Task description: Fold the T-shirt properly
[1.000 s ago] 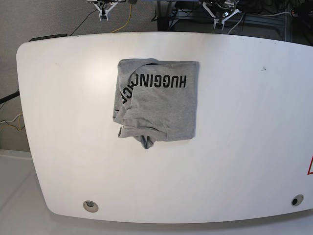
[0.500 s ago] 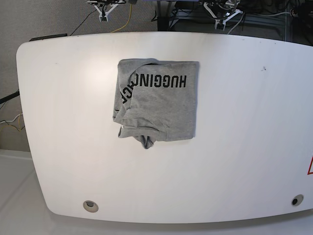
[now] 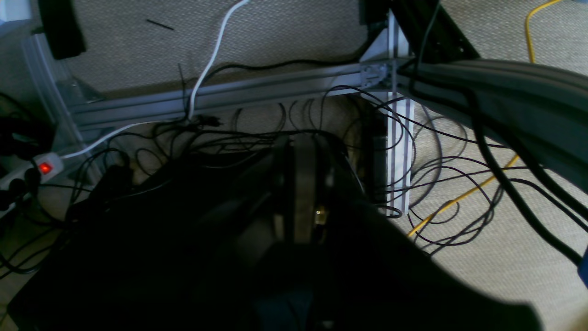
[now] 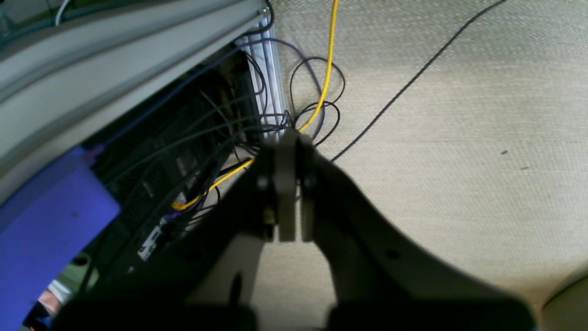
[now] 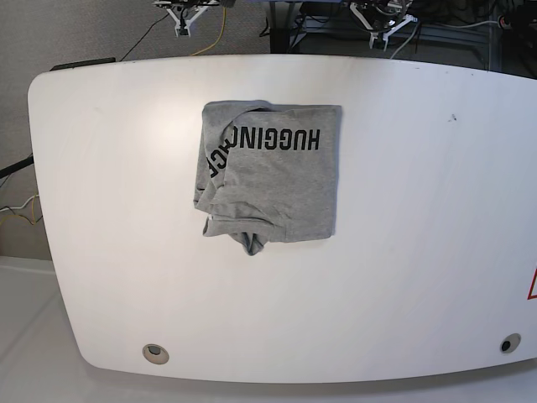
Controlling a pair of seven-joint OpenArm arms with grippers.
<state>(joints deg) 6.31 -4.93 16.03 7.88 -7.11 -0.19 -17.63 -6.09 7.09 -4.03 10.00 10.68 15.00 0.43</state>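
Since the earlier frames almost nothing has changed: the T-shirt (image 5: 270, 172) lies in the same spot with the same folds, and only the right gripper (image 5: 182, 25), seen at the far edge of the base view beyond the table (image 5: 419, 252), has shifted very slightly. In the base view the T-shirt sits on the white table, nearer its far edge than its near one and a little left of the table's middle; it is folded into a rough rectangle with the black lettering "HUGGING" along its far side, a second band of letters curling down its left side, and a rumpled flap sticking out at its near left corner. Both grippers hang beyond the table's far edge, well apart from the T-shirt, the left gripper (image 5: 379, 29) on that view's right. A small round fitting (image 5: 155, 353) sits in the table near its near left corner and another (image 5: 509, 343) near its near right corner. In the left wrist view the left gripper (image 3: 301, 184) is dark and in shadow, its fingers pressed together with nothing between them, above carpet crossed by black cables, a white cable (image 3: 211, 59), a yellow cable (image 3: 464, 195) and a grey metal rail (image 3: 229, 99). In the right wrist view the right gripper (image 4: 288, 184) is likewise pressed closed and empty, over beige carpet with a yellow cable (image 4: 328, 64) and a purple object (image 4: 46, 230) to its left.
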